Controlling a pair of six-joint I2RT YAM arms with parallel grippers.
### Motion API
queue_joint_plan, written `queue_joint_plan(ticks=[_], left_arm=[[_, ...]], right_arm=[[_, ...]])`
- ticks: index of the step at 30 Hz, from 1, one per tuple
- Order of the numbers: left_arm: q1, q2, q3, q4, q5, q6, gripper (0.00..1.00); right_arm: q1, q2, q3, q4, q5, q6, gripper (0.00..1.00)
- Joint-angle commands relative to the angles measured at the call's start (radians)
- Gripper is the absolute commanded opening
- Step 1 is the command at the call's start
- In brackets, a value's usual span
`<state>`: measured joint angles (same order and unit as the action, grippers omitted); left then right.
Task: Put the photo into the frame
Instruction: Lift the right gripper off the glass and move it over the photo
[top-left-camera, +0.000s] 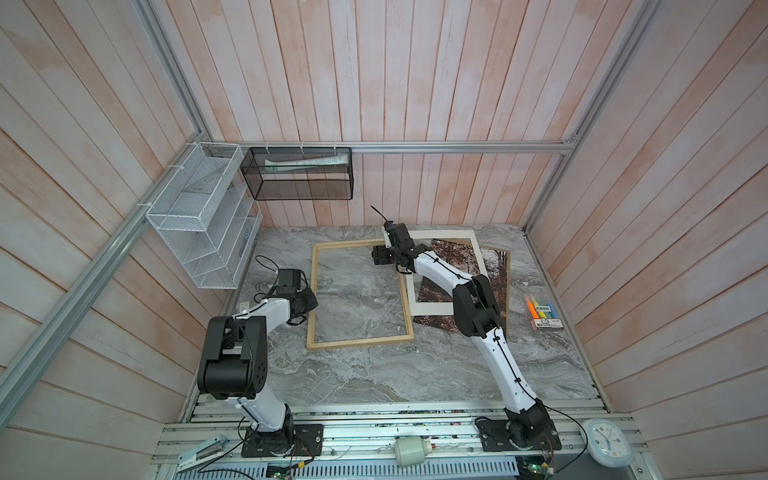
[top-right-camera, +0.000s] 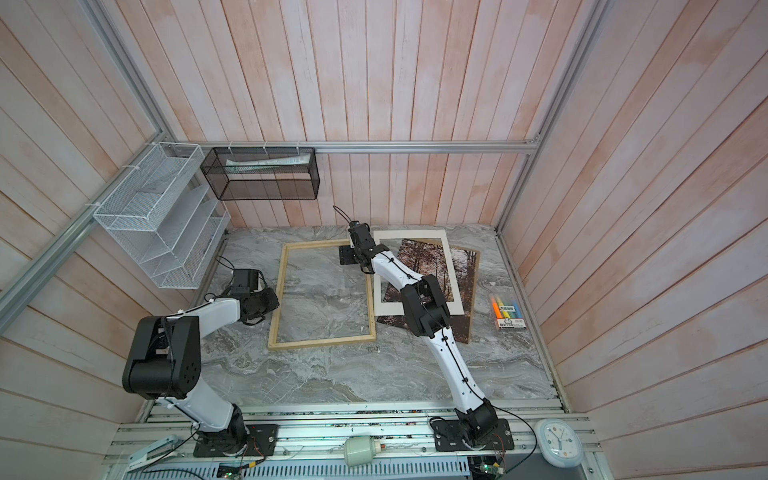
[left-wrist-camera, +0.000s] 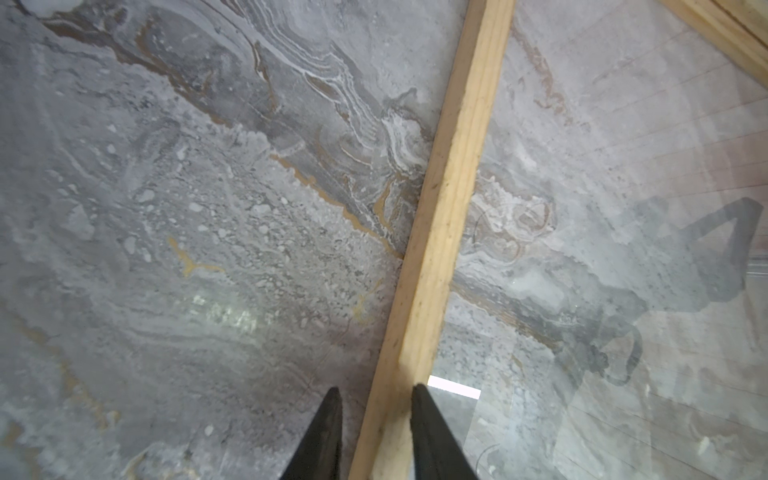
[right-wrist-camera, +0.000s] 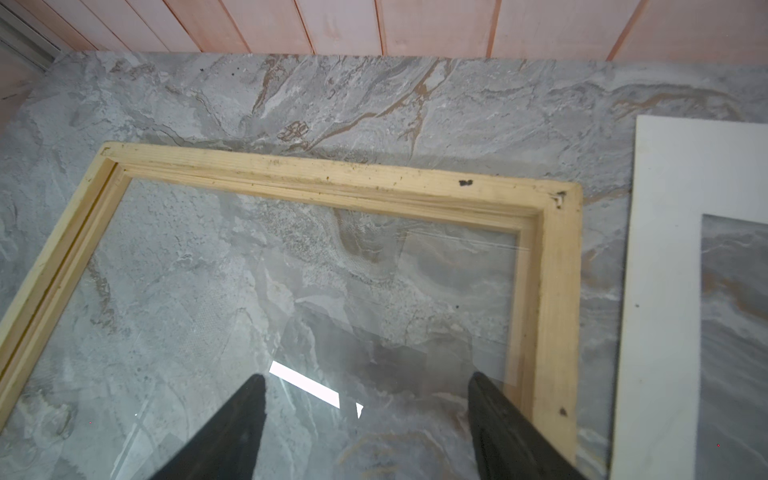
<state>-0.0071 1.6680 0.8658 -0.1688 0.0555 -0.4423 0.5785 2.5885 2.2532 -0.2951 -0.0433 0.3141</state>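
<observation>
Both top views: frame (top-left-camera: 359, 343) (top-right-camera: 322, 340) flat on the marble tabletop (top-left-camera: 374, 374), marble visible through its opening. Photo (top-left-camera: 451, 255) (top-right-camera: 428, 253) outside the frame, just beyond its right rail, lying flat and skewed, partly covered by a white mat (top-left-camera: 444, 234) (top-right-camera: 411, 235) set just beside that same rail. Left gripper (top-left-camera: 309, 311) (top-right-camera: 272, 311) low at the frame's left rail, toward its near end. Right gripper (top-left-camera: 402, 266) (top-right-camera: 365, 264) above the frame's far right corner.

Left wrist view: left gripper (left-wrist-camera: 376, 390) astride one rail of the frame (left-wrist-camera: 453, 166). Fingers (left-wrist-camera: 324, 436) apart, one on the outer side with a strip of marble between it and the wood, the other over the rail's inner edge. Impossible to tell whether pressing on the wood. Glass pane (left-wrist-camera: 623, 166) inside the frame, mirroring an arm.

Right wrist view: right gripper (right-wrist-camera: 368, 380) over the glass pane (right-wrist-camera: 249, 270), just inside the frame's (right-wrist-camera: 332, 178) corner. Fingers (right-wrist-camera: 232, 428) spread wide, holding nothing, one fingertip close beside the rail's inner edge. Mat (right-wrist-camera: 665, 249) near the frame's outer edge, a strip of tabletop between the two.
</observation>
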Motion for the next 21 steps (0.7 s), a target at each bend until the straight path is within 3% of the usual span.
queue_joint_plan(ticks=[1,21], left_arm=[[-0.001,0.024,0.009,0.001,0.001,0.020,0.31],[-0.001,0.067,0.038,-0.015,0.044,0.035,0.31]], right_arm=[[-0.008,0.023,0.021,-0.022,-0.031,0.014,0.77],[-0.020,0.050,0.006,-0.019,-0.130,0.041,0.77]])
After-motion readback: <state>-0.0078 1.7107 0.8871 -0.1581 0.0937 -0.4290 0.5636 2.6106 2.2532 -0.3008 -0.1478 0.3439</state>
